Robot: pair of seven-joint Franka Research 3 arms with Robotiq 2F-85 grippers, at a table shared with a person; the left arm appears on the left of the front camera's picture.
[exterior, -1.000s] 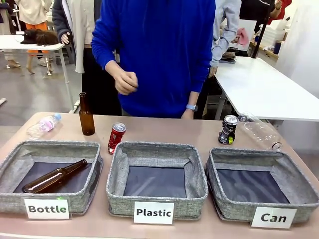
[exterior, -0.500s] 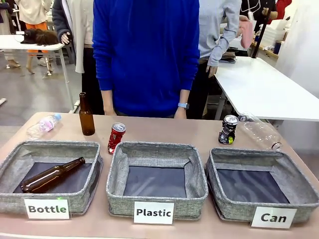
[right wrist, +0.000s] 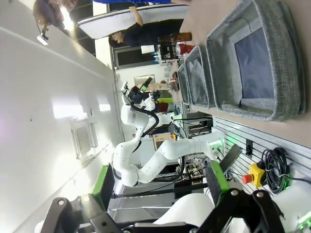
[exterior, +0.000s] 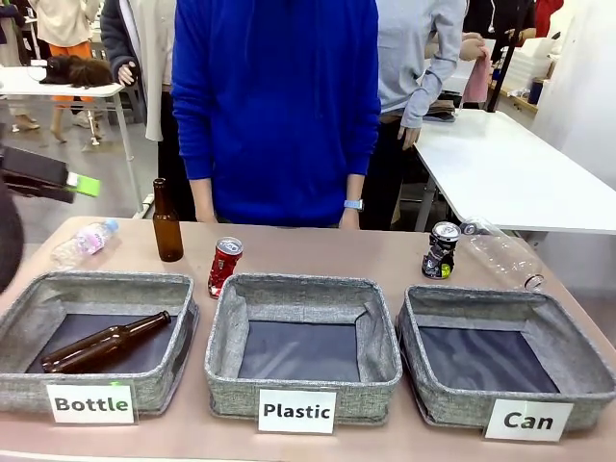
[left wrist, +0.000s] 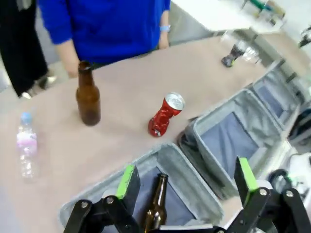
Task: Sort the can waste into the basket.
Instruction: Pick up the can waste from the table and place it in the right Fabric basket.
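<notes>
My left gripper point(left wrist: 186, 177) is spread wide and holds nothing. The green pads point(left wrist: 127, 177) stand well apart and touch nothing. It hangs in the air to the left of the "Plastic" basket point(exterior: 223, 337), above the "Bottle" basket point(exterior: 24, 385) that sits just beside it. Far below, in the gap between my fingers, I see the neck of the brown bottle point(left wrist: 156, 208) lying in that basket.

My right gripper point(right wrist: 159, 182) is just as wide and just as empty, with nothing between the pads or against them. It is raised off the table point(exterior: 318, 252) and looks along the row of baskets from the side. I cannot tell how far it is from the "Plastic" basket.

The red can point(exterior: 224, 266) stands tilted on the table just behind the "Plastic" basket's far left corner, and I cannot tell if the two touch. The black can point(exterior: 442, 250) stands upright behind and to the right of the "Plastic" basket, near the far rim of the "Can" basket point(exterior: 452, 406). That basket sits just to the right of the "Plastic" one, and its dark lining is bare. A clear plastic bottle point(exterior: 505, 255) lies right of the black can. Neither gripper is near either can.
</notes>
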